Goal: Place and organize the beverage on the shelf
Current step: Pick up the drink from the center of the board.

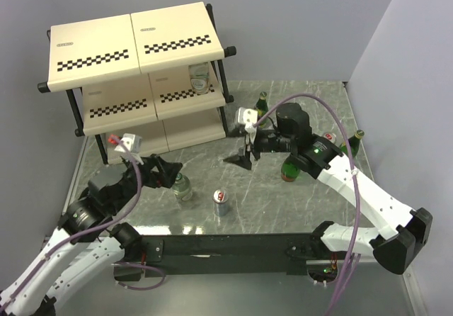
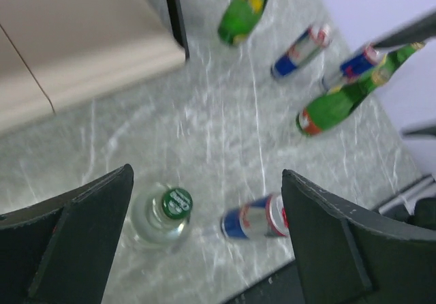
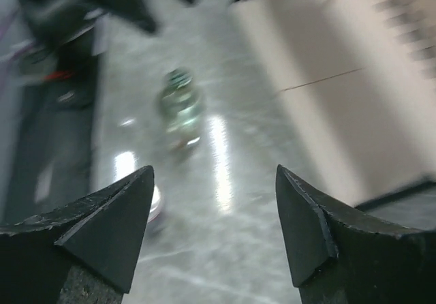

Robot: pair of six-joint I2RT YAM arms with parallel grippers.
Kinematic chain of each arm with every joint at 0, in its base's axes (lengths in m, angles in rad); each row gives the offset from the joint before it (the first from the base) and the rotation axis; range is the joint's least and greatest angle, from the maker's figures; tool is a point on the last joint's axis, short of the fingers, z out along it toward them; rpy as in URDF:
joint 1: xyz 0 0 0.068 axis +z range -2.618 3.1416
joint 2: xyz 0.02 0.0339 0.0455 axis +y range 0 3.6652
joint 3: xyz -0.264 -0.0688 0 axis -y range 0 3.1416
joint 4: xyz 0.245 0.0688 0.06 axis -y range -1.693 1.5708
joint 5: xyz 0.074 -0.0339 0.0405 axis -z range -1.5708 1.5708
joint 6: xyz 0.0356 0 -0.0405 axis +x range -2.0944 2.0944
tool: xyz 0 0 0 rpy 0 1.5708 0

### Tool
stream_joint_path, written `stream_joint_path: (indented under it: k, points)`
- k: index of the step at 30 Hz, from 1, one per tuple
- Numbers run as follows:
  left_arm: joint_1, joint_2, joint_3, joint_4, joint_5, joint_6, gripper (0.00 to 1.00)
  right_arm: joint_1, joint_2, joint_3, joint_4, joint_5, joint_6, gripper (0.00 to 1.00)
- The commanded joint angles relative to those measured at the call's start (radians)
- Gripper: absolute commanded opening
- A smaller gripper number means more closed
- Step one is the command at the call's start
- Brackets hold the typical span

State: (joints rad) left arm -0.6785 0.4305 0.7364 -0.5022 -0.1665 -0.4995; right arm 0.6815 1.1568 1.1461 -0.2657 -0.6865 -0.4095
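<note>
The shelf (image 1: 134,47) stands at the far left, with one short clear bottle (image 1: 201,79) on its middle tier. A second clear bottle with a green cap (image 1: 182,187) (image 2: 163,212) stands on the table beside a blue-silver can (image 1: 221,202) (image 2: 255,217). My left gripper (image 1: 166,173) (image 2: 206,181) is open and empty just left of that bottle. My right gripper (image 1: 244,160) (image 3: 214,174) is open and empty over mid-table, facing the clear bottle (image 3: 179,103). Green bottles (image 1: 262,103) (image 1: 290,168) (image 1: 352,142) stand at the right. Two more cans (image 2: 301,50) (image 2: 349,65) stand among them.
The marbled grey table (image 1: 269,202) is bounded by walls at the back and right. The shelf's black frame leg (image 2: 175,14) is near the far green bottle (image 2: 245,7). The right arm (image 1: 333,167) crosses in front of the right-hand drinks.
</note>
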Motion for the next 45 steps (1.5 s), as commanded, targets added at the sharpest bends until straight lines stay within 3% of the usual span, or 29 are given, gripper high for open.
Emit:
stream_joint_path:
  k: [1,5,8,15,38,45]
  points:
    - [-0.003,0.076,0.047,-0.065,0.065,-0.102,0.94,-0.011,-0.022,-0.022,-0.222,-0.209,-0.060,0.77]
    - [-0.003,0.131,0.055,-0.142,0.067,-0.181,0.86,-0.011,-0.060,-0.114,-0.133,-0.200,-0.011,0.77]
    - [-0.003,0.146,0.063,-0.179,0.029,-0.215,0.87,-0.010,-0.055,-0.120,-0.159,-0.194,-0.032,0.77]
    - [-0.003,0.195,0.008,-0.159,0.002,-0.267,0.81,-0.016,-0.040,-0.154,-0.150,-0.197,-0.031,0.77]
    - [-0.023,0.358,0.009,-0.096,-0.094,-0.229,0.63,-0.045,-0.008,-0.169,-0.152,-0.222,-0.029,0.77]
    - [-0.041,0.363,0.017,-0.117,-0.085,-0.226,0.63,-0.053,0.003,-0.163,-0.159,-0.235,-0.026,0.76]
